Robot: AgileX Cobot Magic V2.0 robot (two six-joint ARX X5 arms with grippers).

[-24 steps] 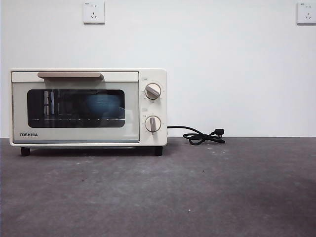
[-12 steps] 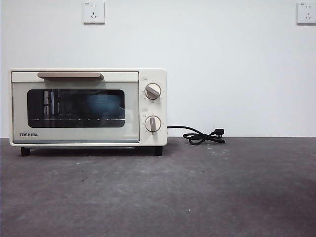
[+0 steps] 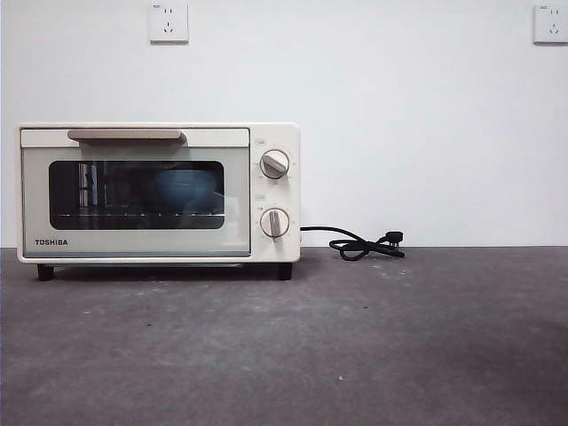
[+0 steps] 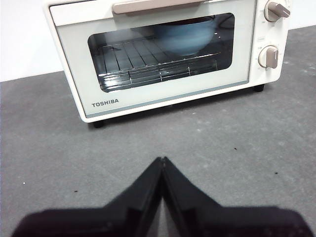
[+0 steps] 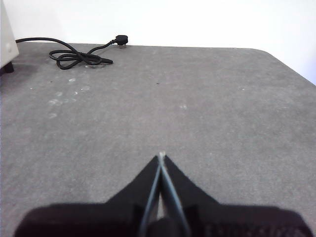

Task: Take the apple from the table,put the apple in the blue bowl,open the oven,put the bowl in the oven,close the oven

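My left gripper (image 4: 162,160) has its jaws pressed together on nothing, hanging over the table (image 4: 237,148) in front of the oven (image 4: 74,64); my right gripper (image 5: 161,157) is likewise closed and empty, over bare surface well apart from the oven, well short of the coiled black cord (image 5: 74,55). Through the dark glass I see the blue bowl (image 4: 185,37) on the rack behind the closed door; the apple I cannot make out. I judge the task finished; the main risk is a careless arm sweep catching the handle (image 4: 158,6) or snagging that cord and dragging the oven.
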